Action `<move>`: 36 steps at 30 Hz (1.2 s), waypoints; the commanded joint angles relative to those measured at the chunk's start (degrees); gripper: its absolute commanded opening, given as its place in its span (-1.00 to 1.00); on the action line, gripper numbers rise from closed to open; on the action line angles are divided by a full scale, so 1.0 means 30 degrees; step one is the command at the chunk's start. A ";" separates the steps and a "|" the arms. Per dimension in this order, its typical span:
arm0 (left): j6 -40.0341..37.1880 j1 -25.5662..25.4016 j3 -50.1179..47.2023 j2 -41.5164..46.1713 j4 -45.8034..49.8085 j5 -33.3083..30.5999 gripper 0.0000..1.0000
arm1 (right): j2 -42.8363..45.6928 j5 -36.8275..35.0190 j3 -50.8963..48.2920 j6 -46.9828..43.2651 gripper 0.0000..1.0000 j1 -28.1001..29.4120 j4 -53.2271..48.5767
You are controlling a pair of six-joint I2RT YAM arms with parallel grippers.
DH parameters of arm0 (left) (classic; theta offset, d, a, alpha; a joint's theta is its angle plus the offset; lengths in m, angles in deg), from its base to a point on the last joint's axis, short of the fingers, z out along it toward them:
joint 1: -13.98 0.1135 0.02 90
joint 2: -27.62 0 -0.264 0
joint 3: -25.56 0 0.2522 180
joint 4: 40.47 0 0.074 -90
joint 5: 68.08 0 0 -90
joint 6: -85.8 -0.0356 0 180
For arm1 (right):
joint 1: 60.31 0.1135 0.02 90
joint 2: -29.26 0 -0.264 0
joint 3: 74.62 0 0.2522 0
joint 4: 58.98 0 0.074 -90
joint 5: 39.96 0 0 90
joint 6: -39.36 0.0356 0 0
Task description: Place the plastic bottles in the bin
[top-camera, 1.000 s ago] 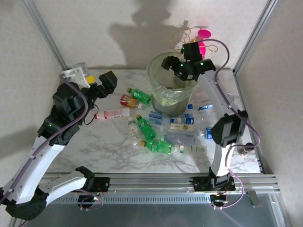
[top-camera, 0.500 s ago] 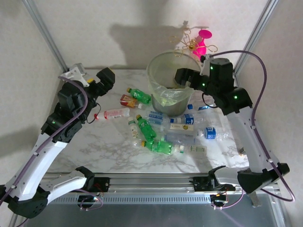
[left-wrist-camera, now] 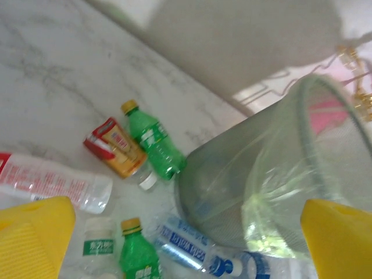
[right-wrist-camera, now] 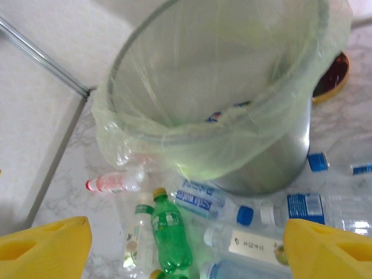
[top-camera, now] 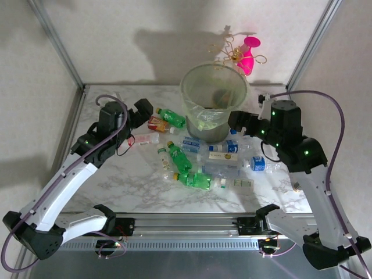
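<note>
Since a second ago: the right gripper [top-camera: 237, 122] has come off the rim of the translucent pale green-grey round bin [top-camera: 187, 93] and now hangs high beside its right side. The left gripper [top-camera: 141, 110] has swung in from the table's far-left corner toward the bottles.

Both claws: yellow fingers spread wide, nothing between them.

The bin, lined with a yellowish-green plastic bag, stands upright near the middle of the far edge of the white marble-pattern table [top-camera: 116, 180].

The small plastic bottles [top-camera: 197, 180] lie scattered from the bin's foot toward the near edge. A green bottle with a yellow cap [top-camera: 172, 117] is just beside the bin's left foot. An orange-brown bottle [top-camera: 157, 123] lies against it, and a clear red-labelled bottle [top-camera: 139, 139] lies further left. The left gripper hangs over these.
</note>
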State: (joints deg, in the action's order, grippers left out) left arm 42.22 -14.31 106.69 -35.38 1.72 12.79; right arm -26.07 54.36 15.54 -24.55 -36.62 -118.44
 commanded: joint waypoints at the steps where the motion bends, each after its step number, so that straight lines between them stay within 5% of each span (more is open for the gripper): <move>1: 0.1482 0.0203 -0.0695 -0.0488 0.1100 0.0705 0.98 | 0.0589 0.0383 -0.1299 0.0578 0.68 0.0271 -0.1381; 4: 0.2733 0.0259 -0.1103 -0.1169 0.1580 0.0806 0.98 | 0.0258 0.1846 -0.1996 0.0108 0.61 0.1056 -0.1300; 12: 0.3822 0.0335 -0.1317 -0.2992 0.2785 0.1747 0.94 | -0.4133 -0.3374 -0.1163 -0.1176 0.57 0.9469 -0.1392; 16: 0.4177 0.0688 -0.1556 -0.2495 0.4087 0.0703 0.94 | -0.7878 -0.4919 0.0488 -0.2145 0.51 1.1779 -0.1337; 25: 0.4102 0.3035 -0.2553 0.0777 0.5627 0.0485 0.92 | -1.4893 -0.3448 0.3490 -0.3214 0.47 1.1693 -0.0998; 36: 0.2756 0.3516 -0.1589 0.2352 0.6406 0.0074 0.87 | -1.9286 -0.1816 0.6040 -0.3553 0.32 0.9021 -0.1563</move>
State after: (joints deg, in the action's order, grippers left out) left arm 52.53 -4.28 99.94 -29.09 18.46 14.41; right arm -81.74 47.25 30.51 -33.56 -9.52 -121.02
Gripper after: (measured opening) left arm 0.937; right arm 0.660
